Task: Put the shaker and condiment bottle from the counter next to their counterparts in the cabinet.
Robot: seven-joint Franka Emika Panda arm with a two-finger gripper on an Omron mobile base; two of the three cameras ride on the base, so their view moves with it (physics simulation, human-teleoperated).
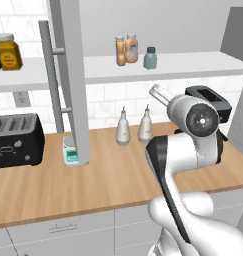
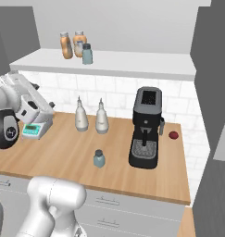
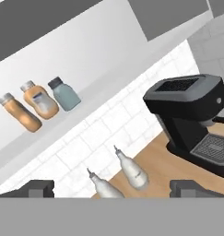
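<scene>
A blue-grey shaker [image 2: 99,158] with a dark cap stands on the wooden counter [image 2: 63,157], just left of the coffee machine. On the cabinet's white shelf [image 2: 132,62] two orange condiment bottles [image 2: 65,45] [image 2: 79,44] stand side by side, and a second shaker [image 2: 87,53] is right beside them. In the left base view they are the bottles [image 1: 120,50] [image 1: 131,48] and the shaker [image 1: 150,58]. My gripper [image 1: 160,93] hangs in the air above the counter, below shelf height, pointing forward and somewhat down toward the backsplash. It [image 3: 114,189] is open with nothing between its fingertips [image 3: 37,188].
Two white teardrop bottles [image 2: 81,115] [image 2: 102,118] stand at the backsplash. A black coffee machine [image 2: 146,129] is on the right with a small red object [image 2: 173,135] beside it. The open cabinet door [image 1: 68,75], a toaster [image 1: 15,140], a small scale [image 1: 70,155] and an amber jar [image 1: 8,51] are to the left.
</scene>
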